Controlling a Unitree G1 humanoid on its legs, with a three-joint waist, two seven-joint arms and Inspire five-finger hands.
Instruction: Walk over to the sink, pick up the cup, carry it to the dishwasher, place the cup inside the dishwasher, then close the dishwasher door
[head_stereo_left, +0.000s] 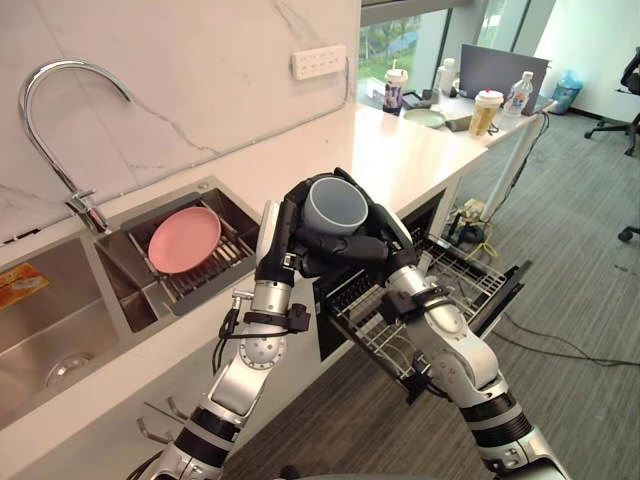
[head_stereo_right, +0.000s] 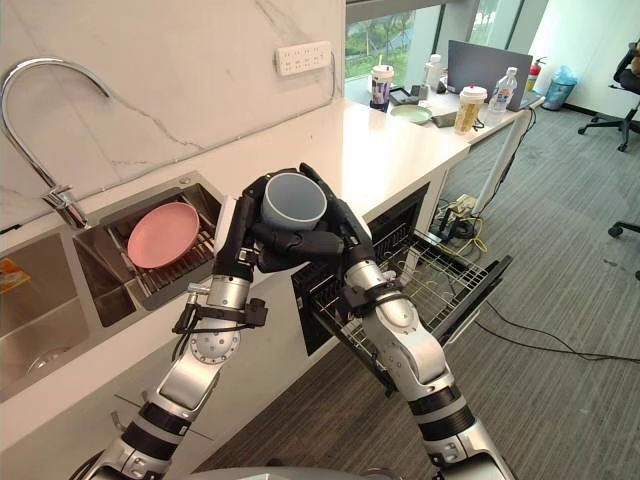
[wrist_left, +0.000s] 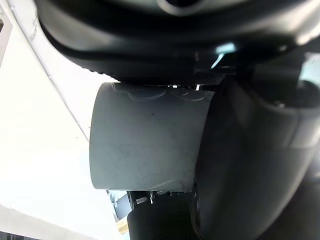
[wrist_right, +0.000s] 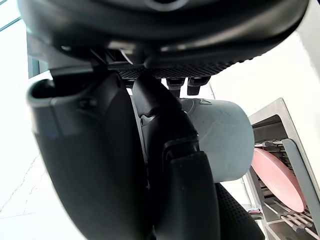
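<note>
Left hand (head_stereo_left: 283, 236) clasps upright cup, right hand (head_stereo_left: 372, 246) still open around it (head_stereo_left: 335, 203), at counter (head_stereo_left: 400, 160) edge, above open dishwasher (head_stereo_left: 455, 278).

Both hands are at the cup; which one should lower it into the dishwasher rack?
Right, probably. The right hand is still open around the cup on the side nearest the pulled-out dishwasher rack; the left hand is on the sink side.

No legible txt anywhere.
</note>
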